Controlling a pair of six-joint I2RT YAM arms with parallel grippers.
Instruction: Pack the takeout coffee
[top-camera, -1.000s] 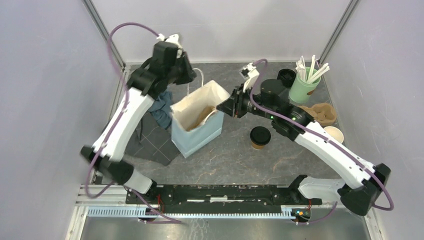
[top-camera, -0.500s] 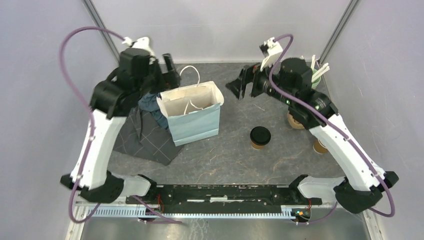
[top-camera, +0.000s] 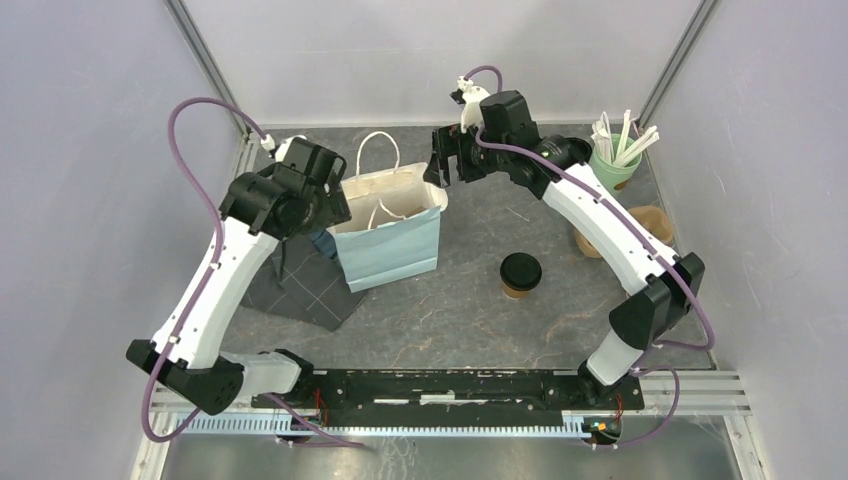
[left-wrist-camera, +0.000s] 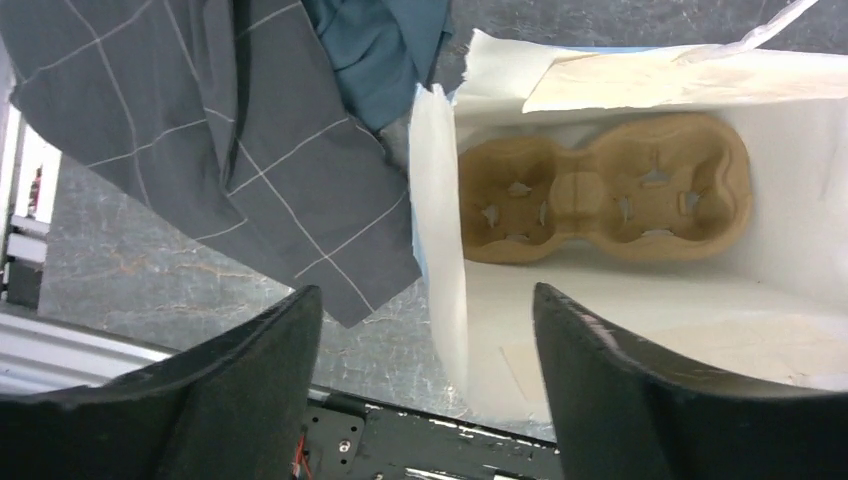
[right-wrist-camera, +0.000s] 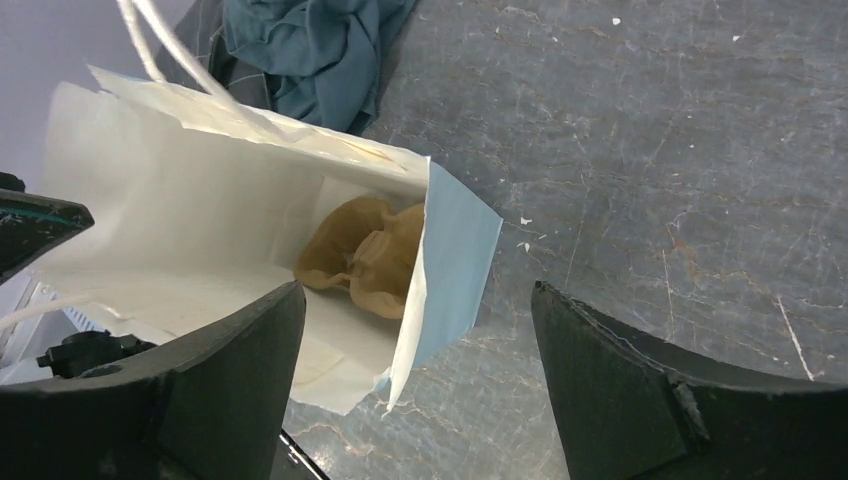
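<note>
Small brown kraft paper cup with round black lid (top-camera: 520, 273) upright near middle of grey stone-look surface (top-camera: 470, 320), apart from open light blue paper bag (top-camera: 388, 243) holding brown pulp cup carrier (left-wrist-camera: 600, 190), left claw (left-wrist-camera: 428, 295) and right claw (right-wrist-camera: 418, 290) both spread wide, empty, above bag.

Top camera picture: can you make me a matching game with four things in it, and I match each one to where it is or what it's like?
Things:
1. takeout coffee
2. paper bag
3. grey checked cloth
4. green cup

Clues:
A. holds white sticks in the far right corner
B. stands open with a carrier inside
C. has a black lid and stands right of the bag
D. lies left of the bag

Pairs: 1-C, 2-B, 3-D, 4-A
</note>
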